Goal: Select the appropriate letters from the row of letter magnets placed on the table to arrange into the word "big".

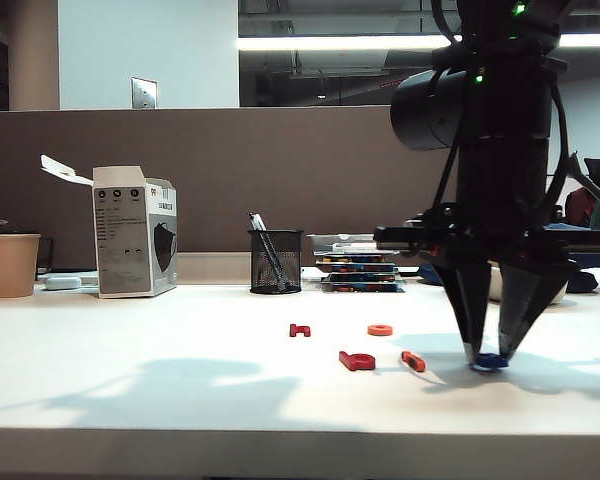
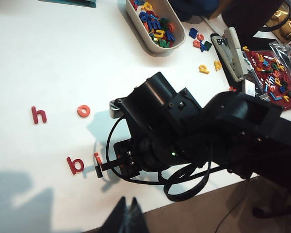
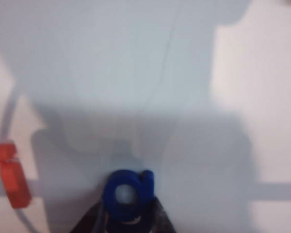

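My right gripper points down at the right of the table, opening around the dark blue looped letter at or just above the surface. That blue letter sits between the fingertips in the right wrist view, with the orange-red bar beside it. To its left lie the orange-red bar and the dark red ring-and-stem letter. The left wrist view shows the "b" and the "i" side by side. My left gripper hangs over the table's front edge, shut and empty.
An orange ring and a red "h" lie behind the chosen letters. At the back stand a mesh pen cup, a white box, a paper cup and stacked trays. A bin of letters and a stapler lie further right.
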Robot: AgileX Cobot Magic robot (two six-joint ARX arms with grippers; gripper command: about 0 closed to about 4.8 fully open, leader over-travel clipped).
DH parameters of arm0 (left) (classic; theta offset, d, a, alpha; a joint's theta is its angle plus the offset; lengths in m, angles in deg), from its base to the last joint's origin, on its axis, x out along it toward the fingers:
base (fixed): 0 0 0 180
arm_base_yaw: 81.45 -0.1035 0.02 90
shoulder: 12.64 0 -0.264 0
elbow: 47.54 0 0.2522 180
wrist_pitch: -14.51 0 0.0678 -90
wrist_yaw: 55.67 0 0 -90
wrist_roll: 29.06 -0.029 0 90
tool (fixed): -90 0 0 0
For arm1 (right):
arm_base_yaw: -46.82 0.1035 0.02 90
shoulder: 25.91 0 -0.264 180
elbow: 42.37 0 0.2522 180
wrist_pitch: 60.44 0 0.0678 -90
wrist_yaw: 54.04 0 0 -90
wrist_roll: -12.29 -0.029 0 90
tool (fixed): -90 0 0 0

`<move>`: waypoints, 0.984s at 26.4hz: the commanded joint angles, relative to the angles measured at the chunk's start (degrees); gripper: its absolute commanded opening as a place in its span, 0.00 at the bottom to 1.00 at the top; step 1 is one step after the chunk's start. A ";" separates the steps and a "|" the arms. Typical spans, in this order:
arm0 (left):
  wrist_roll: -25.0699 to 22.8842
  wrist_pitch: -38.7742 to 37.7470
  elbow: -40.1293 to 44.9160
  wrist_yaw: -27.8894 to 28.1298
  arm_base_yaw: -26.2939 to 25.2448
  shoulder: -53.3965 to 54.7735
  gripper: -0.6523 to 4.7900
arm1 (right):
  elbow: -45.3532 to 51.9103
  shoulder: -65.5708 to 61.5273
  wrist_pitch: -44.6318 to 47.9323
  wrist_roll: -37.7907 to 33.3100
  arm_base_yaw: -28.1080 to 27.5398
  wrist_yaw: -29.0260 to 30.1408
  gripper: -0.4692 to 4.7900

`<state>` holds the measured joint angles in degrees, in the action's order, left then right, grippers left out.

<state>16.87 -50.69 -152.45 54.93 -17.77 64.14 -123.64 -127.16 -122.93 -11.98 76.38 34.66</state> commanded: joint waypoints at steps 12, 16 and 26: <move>-0.07 0.52 -0.09 0.17 0.02 -0.20 0.11 | -0.04 0.02 2.60 -1.05 0.15 1.42 0.42; -0.07 0.52 -0.09 0.17 0.02 -0.20 0.11 | -0.04 0.02 2.40 -1.05 0.15 1.44 0.42; -0.02 0.59 -0.09 0.15 0.02 -0.20 0.11 | -0.24 7.34 3.15 -0.59 -0.28 1.22 0.42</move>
<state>16.87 -50.69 -152.43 54.93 -17.77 64.14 -123.75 -121.00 -120.20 -12.71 76.21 35.99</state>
